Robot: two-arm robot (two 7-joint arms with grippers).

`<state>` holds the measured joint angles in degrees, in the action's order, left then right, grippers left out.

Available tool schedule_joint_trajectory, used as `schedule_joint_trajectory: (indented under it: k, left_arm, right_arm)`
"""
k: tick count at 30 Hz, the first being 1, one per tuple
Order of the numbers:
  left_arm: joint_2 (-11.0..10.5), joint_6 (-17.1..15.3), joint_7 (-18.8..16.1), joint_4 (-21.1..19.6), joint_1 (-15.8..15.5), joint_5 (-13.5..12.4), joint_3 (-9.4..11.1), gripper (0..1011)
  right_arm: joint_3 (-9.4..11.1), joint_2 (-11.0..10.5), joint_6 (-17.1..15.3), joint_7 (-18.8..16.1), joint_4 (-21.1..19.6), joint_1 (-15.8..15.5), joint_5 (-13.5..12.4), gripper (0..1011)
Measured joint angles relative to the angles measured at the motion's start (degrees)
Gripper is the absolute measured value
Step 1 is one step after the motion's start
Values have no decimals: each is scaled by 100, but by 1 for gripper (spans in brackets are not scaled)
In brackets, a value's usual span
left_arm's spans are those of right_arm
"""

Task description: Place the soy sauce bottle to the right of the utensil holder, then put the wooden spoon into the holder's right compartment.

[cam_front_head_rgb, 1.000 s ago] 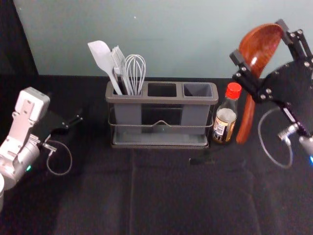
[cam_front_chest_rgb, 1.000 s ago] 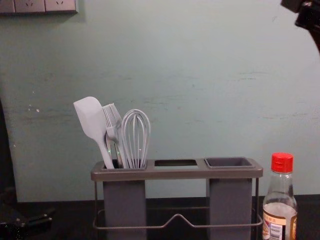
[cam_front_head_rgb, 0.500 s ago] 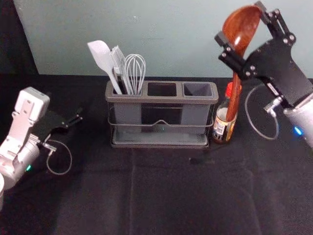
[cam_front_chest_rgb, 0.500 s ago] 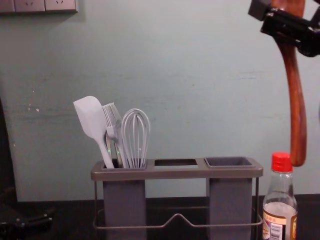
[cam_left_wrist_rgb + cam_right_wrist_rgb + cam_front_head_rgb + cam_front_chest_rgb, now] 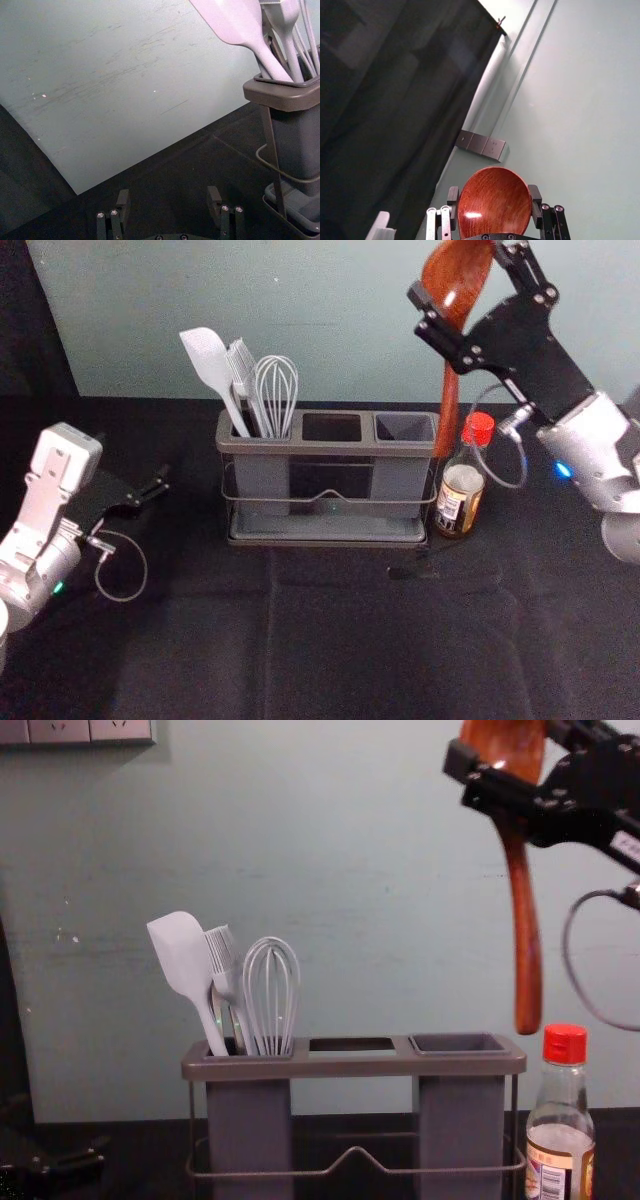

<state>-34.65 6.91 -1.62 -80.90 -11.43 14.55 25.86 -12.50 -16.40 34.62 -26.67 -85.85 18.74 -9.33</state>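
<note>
**Line it up first, then go straight down**

The black right gripper point(image 5: 459, 270) is up high at the right, with its fingers closed around the round bowl of the shiny red-brown wooden spoon point(image 5: 525, 940). The spoon's handle hangs down, and its tip is just above the rim at the right end of the grey plastic utensil holder point(image 5: 360, 1067). The clear glass soy sauce bottle with a red cap point(image 5: 560, 1145) stands just to the right of the holder, where it should be.

The tip needs to go a bit left, to sit over the middle of the right compartment point(image 5: 405, 426). It's best to stay high while moving, so the handle won't bump the rim or tip the bottle. Then lower it slowly, upright, and let go only when it is deep inside.

The black left gripper point(image 5: 168, 191) waits at the left, fingers spread, with nothing in them.
</note>
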Motion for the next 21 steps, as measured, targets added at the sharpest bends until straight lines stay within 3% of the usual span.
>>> schedule_joint_trajectory:
  k: [10, 21]
  left_arm:
    - [0, 0, 0, 0, 0, 0, 0, 1005]
    - [0, 0, 0, 0, 0, 0, 0, 1005]
  right_arm:
    - [-142, 383, 235, 211, 901, 553, 310, 843]
    - [-211, 729, 485, 516, 1613, 915, 716, 842]
